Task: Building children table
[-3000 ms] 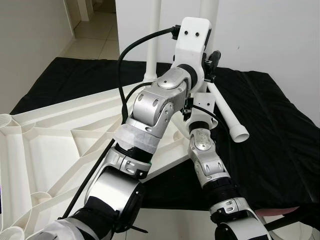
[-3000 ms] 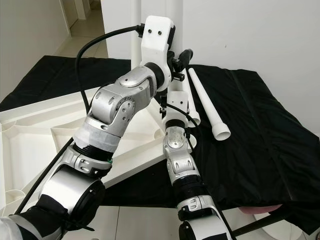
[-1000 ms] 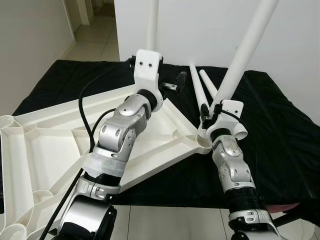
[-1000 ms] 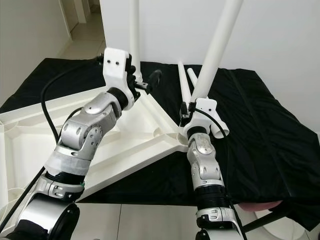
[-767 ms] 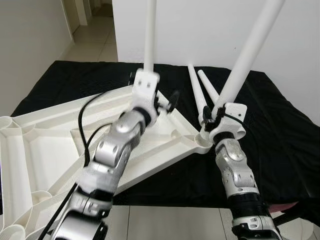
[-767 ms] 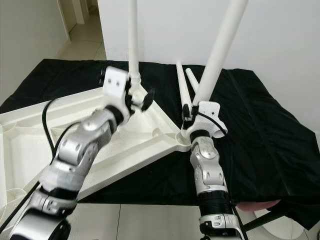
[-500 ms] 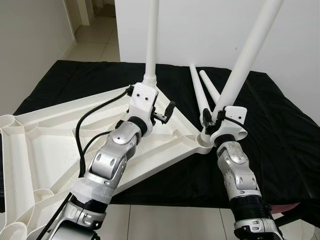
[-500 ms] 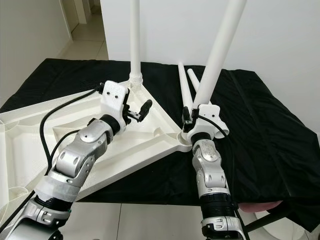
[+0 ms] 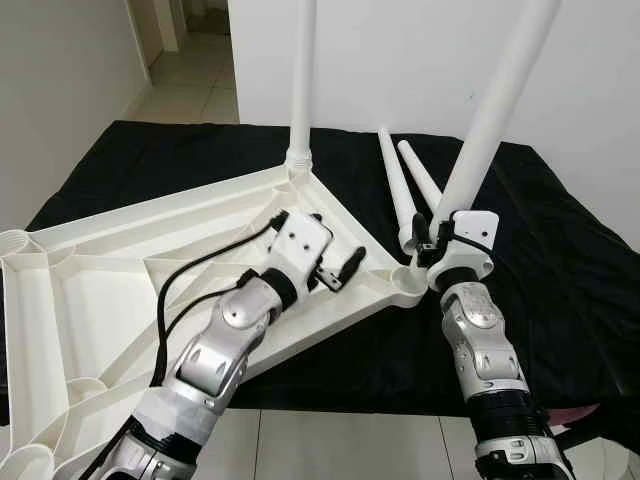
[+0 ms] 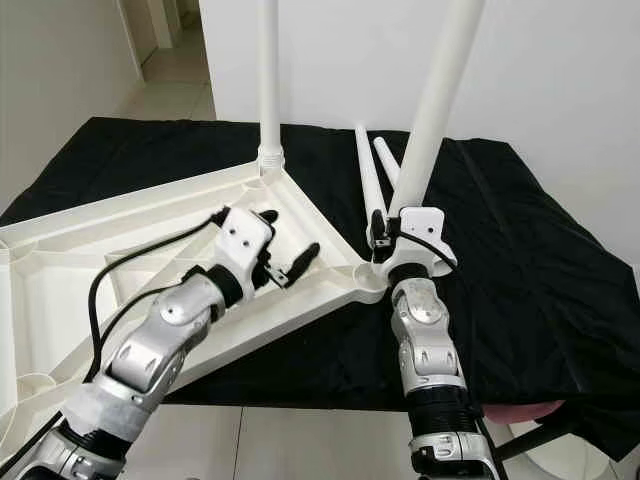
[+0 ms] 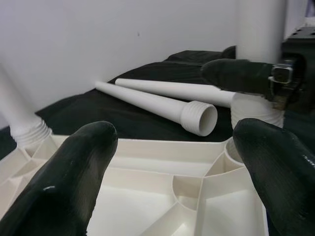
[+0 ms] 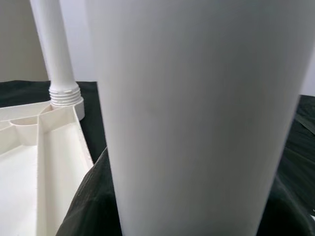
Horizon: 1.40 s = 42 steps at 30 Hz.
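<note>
The white tabletop (image 9: 120, 270) lies upside down on a black cloth. One white leg (image 9: 300, 90) stands upright in its far corner socket. My right gripper (image 9: 437, 240) is shut on a second white leg (image 9: 495, 110) near its base, holding it tilted over the near right corner socket (image 9: 408, 287). My left gripper (image 10: 285, 238) hovers open over the ribbed underside, close to that corner. In the left wrist view its fingers (image 11: 64, 172) stand wide apart with nothing between them. In the right wrist view the held leg (image 12: 197, 113) is very close.
Two loose white legs (image 9: 398, 190) lie side by side on the black cloth (image 9: 560, 270) behind the right gripper. A white wall rises at the back. Tiled floor and a doorway (image 9: 180, 60) lie to the far left. The cloth's front edge drops off near me.
My left gripper has come away from the tilted leg, moving down and toward me over the tabletop. The right gripper keeps its hold on the tilted leg.
</note>
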### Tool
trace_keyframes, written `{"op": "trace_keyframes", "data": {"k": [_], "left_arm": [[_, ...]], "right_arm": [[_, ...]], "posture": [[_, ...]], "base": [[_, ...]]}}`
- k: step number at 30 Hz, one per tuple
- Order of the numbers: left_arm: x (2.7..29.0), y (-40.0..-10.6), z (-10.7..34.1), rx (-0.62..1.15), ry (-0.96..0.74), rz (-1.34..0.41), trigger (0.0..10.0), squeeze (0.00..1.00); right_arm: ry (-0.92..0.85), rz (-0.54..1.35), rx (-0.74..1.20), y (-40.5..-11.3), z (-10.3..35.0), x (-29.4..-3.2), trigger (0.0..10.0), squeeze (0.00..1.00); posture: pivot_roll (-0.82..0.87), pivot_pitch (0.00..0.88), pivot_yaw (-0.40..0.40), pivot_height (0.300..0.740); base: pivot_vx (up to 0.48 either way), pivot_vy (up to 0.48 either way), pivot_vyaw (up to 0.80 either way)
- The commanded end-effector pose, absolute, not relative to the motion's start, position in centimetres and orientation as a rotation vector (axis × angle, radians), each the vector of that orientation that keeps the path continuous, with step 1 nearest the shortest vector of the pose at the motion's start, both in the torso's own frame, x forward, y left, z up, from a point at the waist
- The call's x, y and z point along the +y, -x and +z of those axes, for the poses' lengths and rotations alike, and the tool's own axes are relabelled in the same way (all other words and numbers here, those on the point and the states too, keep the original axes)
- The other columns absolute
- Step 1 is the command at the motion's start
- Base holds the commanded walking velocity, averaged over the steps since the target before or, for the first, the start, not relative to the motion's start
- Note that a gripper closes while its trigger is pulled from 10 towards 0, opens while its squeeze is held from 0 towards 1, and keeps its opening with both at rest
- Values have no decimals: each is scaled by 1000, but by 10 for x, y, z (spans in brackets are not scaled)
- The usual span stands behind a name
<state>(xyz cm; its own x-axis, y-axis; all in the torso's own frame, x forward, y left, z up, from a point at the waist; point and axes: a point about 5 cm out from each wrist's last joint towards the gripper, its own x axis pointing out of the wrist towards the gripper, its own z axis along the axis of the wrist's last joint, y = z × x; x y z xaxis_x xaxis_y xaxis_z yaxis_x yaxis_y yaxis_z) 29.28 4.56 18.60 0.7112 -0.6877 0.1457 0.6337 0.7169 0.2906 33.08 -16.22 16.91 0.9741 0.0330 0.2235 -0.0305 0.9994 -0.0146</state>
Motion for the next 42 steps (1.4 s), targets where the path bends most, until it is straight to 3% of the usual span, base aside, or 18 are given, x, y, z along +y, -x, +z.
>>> {"op": "trace_keyframes", "data": {"k": [1,16,24,42], "left_arm": [[43,-290,178,-246,-256,-765,10000,0],[38,-276,158,-154,-278,-926,10000,0],[29,-264,162,-87,-154,-1040,10000,0],[29,-262,174,-80,-160,-1058,10000,0]], "right_arm": [[-7,30,-233,-332,169,-163,10000,0],[6,68,-232,-335,166,-163,10000,0],[13,164,-191,-334,147,-159,10000,0],[114,307,-108,-338,119,-156,10000,0]], "posture": [[-38,0,-36,740],[-28,0,-41,740],[-18,0,-40,740],[-7,0,-47,740]], "base": [[0,0,0],[0,0,0],[0,0,0],[0,0,0]]}}
